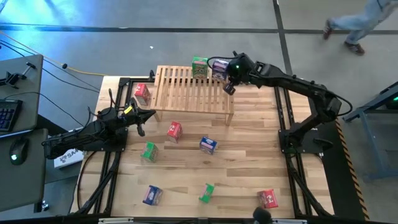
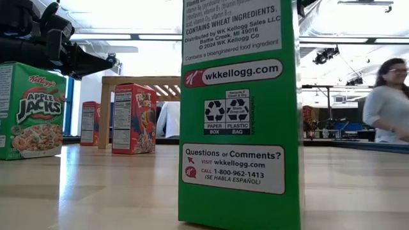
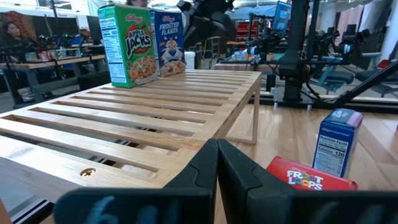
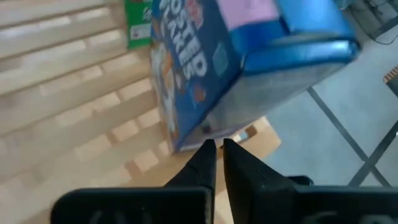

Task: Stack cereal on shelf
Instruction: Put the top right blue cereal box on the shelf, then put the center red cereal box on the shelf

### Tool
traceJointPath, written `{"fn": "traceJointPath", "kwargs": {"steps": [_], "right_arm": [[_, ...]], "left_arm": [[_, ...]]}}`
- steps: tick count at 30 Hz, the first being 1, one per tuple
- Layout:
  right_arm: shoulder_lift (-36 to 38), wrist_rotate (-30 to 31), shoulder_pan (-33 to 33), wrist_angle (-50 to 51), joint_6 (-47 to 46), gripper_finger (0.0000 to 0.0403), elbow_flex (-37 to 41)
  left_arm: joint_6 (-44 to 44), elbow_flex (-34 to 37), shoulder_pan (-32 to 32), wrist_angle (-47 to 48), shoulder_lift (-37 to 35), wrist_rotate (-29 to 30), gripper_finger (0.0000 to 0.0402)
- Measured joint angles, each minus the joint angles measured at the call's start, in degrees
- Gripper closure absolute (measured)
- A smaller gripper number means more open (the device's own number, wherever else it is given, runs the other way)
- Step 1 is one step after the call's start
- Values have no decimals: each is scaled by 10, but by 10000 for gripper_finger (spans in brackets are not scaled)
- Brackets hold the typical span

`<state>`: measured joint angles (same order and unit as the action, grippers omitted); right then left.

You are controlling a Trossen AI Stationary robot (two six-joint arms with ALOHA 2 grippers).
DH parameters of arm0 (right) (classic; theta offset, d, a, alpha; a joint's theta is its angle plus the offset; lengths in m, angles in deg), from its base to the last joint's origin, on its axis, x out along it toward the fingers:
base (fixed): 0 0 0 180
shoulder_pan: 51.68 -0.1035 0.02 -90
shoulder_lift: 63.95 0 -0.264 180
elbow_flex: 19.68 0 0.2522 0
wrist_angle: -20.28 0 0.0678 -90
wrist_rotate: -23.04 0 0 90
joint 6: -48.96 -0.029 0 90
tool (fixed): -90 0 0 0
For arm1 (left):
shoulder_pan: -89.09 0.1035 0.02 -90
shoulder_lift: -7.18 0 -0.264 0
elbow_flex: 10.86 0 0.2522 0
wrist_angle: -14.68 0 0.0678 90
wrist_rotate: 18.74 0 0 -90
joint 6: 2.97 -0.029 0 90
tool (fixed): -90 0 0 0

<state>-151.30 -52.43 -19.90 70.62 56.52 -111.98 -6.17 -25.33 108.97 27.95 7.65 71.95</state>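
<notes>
The shelf (image 1: pixel 194 92) stands at the far side of the desk (image 1: pixel 249 155), its slatted top facing up. Two cereal boxes stand upright on the far right end of the shelf: a green box (image 1: pixel 199 67) and, just beside it on the right, a blue box (image 1: pixel 219 68). The right end effector (image 1: pixel 229 87) is positioned over the right end of the shelf, just beside the blue box; its fingers are pressed together and hold nothing, and in the right wrist view the blue box (image 4: pixel 249 62) appears just beyond the fingertips. The left end effector (image 1: pixel 140 129) is positioned over the desk in front of the left end of the shelf, fingers pressed together, holding nothing. The remaining boxes lie on the desk: a red box (image 1: pixel 142 93) just beside the left end of the shelf, a red box (image 1: pixel 175 131) in front of the shelf, a blue box (image 1: pixel 208 145) near the centre, a green box (image 1: pixel 149 152) to its left, and along the near edge a blue box (image 1: pixel 152 195), a green box (image 1: pixel 207 193) and a red box (image 1: pixel 268 198). A person (image 2: pixel 388 102) is visible in the room beyond the desk.
</notes>
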Motion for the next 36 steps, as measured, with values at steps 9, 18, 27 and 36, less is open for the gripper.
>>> {"fn": "traceJointPath", "kwargs": {"steps": [9,18,27,36], "right_arm": [[0,-16,13,-33,20,399,7],[0,-31,21,-59,32,399,7],[27,-10,15,-34,65,399,7],[178,-71,-11,-231,64,402,210]], "left_arm": [[0,0,0,0,0,0,401],[0,0,0,0,0,0,401],[0,0,0,0,0,0,401],[0,0,0,0,0,0,401]]}}
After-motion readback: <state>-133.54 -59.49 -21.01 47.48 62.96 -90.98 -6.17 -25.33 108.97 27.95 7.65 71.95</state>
